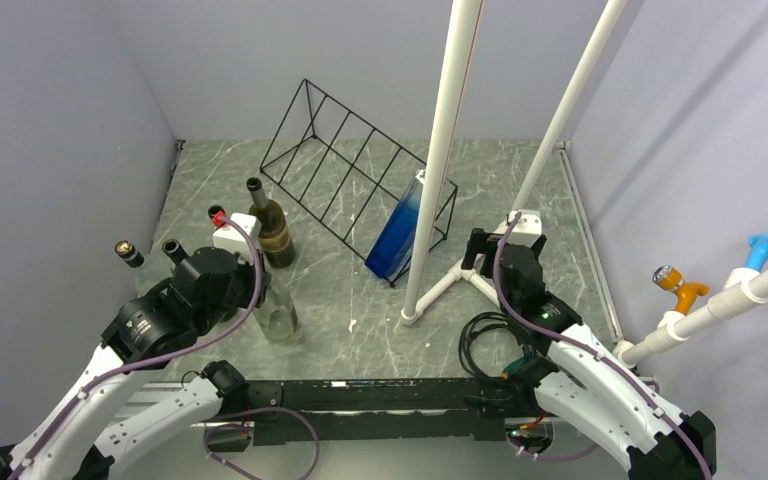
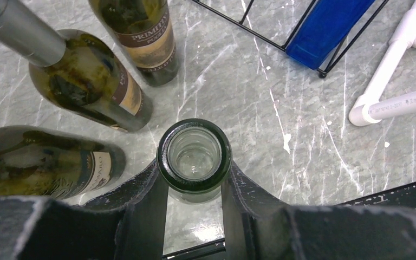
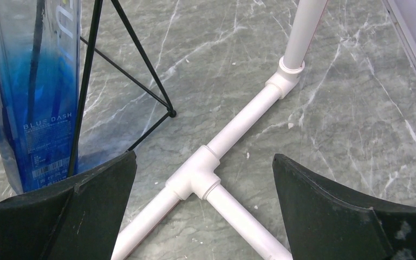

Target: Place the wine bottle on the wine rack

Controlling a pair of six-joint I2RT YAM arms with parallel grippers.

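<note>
Clear glass wine bottle stands upright on our grey marbled desk, left hand clamped round its neck; our right hand gapes wide apart.

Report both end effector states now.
Left end effector: closed on the clear bottle at its neck.
Right end effector: open, holding nothing.

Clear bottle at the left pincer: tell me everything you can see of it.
The clear bottle is colourless glass with a darker rim. Its mouth is open, with no cork or cap, and it looks empty. No label shows. It stands upright on the marbled table, just nearer the arms than three darker bottles. The left pincer closes on its neck just under the lip, apparently touching both sides.
</note>
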